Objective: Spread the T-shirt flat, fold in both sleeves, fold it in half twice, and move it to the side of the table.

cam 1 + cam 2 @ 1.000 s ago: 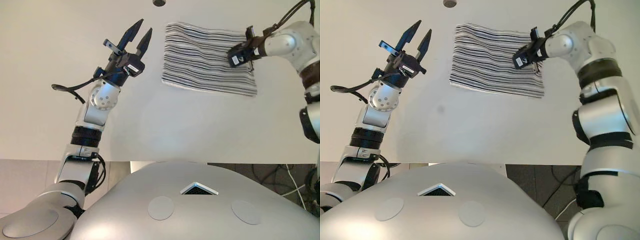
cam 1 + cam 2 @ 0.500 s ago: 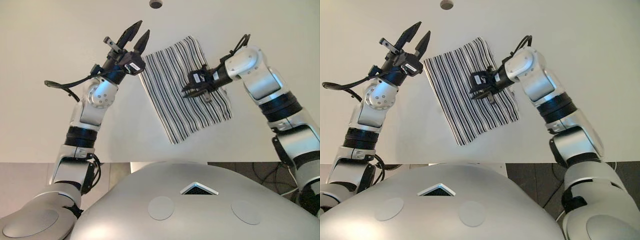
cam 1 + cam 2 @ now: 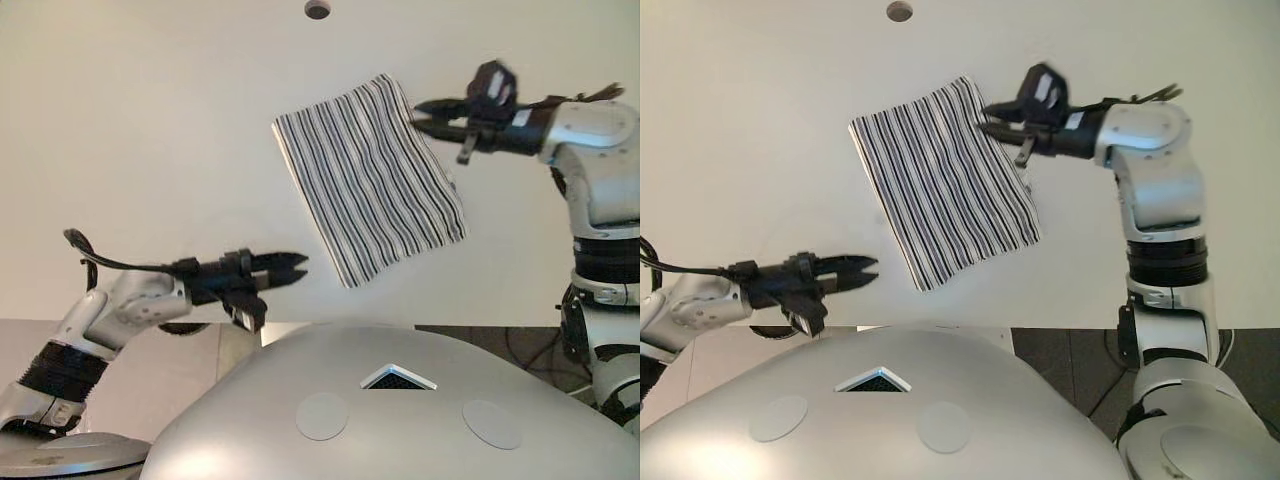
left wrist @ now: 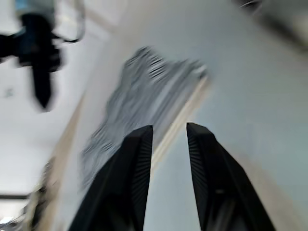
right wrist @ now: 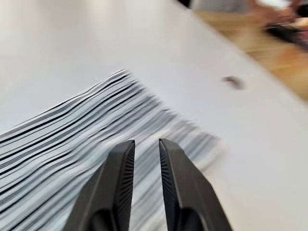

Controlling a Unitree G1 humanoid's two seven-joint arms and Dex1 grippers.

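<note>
Lying folded and tilted on the counter [image 3: 150, 120] at upper centre, the T-shirt [image 3: 368, 178] is ungripped. The right pincer [image 3: 414, 113], slightly parted and empty, is beside its upper-right corner. The left pincer [image 3: 302, 268] is likewise, at lower left.

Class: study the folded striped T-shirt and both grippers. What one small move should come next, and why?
Probably the left gripper should move right and close on the near corner of the T-shirt, to drag it sideways. The T-shirt lies folded on the table, held by neither gripper; the right gripper is open beside its far right corner, while the left gripper is open near the table's front edge.
</note>
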